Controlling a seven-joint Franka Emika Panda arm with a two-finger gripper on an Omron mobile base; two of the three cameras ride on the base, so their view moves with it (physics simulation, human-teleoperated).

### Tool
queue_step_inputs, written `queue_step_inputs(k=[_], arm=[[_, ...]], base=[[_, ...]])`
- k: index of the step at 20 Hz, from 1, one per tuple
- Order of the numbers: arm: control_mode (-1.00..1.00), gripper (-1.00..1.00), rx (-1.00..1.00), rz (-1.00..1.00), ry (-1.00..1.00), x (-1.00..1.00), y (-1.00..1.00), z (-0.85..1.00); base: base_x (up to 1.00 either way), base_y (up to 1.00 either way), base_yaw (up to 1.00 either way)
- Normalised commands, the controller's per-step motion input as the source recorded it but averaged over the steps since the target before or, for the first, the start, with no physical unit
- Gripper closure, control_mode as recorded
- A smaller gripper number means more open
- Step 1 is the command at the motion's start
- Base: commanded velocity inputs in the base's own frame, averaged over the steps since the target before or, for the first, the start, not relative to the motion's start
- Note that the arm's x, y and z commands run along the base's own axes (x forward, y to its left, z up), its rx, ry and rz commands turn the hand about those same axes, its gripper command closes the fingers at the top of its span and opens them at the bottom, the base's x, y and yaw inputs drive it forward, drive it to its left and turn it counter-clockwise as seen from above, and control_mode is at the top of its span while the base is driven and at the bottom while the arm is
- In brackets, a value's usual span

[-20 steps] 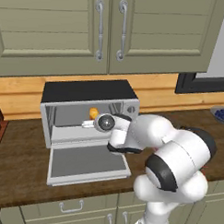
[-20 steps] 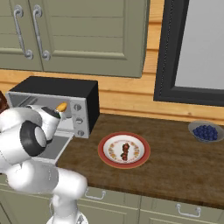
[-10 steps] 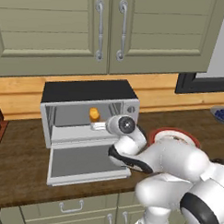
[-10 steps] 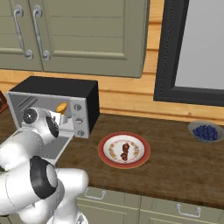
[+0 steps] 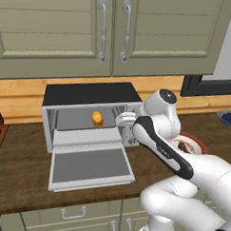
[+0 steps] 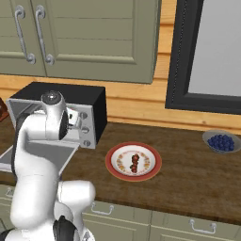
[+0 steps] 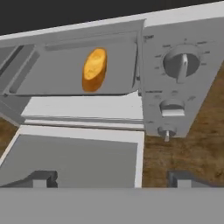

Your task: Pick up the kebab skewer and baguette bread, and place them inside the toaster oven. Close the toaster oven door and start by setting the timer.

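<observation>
The gripper (image 7: 111, 178) stands with its two fingers (image 7: 41, 178) spread wide and nothing between them. Directly under the fingertips lies the toaster oven door (image 7: 72, 159), dropped flat and open, its grey pane facing up. Just past the door, ahead of the fingers, the toaster oven (image 7: 131, 74) gapes open; on the tray inside it rests the baguette bread (image 7: 94, 69), a golden-orange chunk lying alone toward the back of the cavity. Ahead of the right-hand fingertip runs the column of knobs (image 7: 179, 65), the large one at the top with two smaller ones below.

In the left base view the baguette bread (image 5: 98, 118) sits in the middle of the oven cavity, above the lowered toaster oven door (image 5: 90, 166).

Well off to the right of the fingers, clear of the toaster oven (image 6: 70, 110), a red-rimmed plate (image 6: 133, 162) sits on the wooden counter (image 6: 188, 169) with the kebab skewer (image 6: 134, 162) lying on it, its dark chunks probably three or four, too small to count. Further right, a small bowl (image 6: 220, 141) holds blue berries.
</observation>
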Motion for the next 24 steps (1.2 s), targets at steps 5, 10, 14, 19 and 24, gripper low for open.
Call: queue_step_inputs(k=[5, 10, 14, 19, 24], arm=[[-1.00, -1.00, -0.01, 0.00, 0.16, -0.80, -0.96, 0.07], [-1.00, -1.00, -0.06, 0.00, 0.06, -0.37, -0.97, -0.23], [-1.00, -1.00, -0.09, 0.00, 0.01, -0.18, -1.00, -0.38], [-1.00, -1.00, -0.07, 0.00, 0.01, -0.01, -0.93, -0.33], [-1.00, -1.00, 0.00, -0.02, 0.03, 0.09, -0.69, -0.21]], base=[[0.00, 0.00, 0.00], [0.00, 0.00, 0.00], [0.00, 0.00, 0.00], [0.00, 0.00, 0.00], [0.00, 0.00, 0.00]])
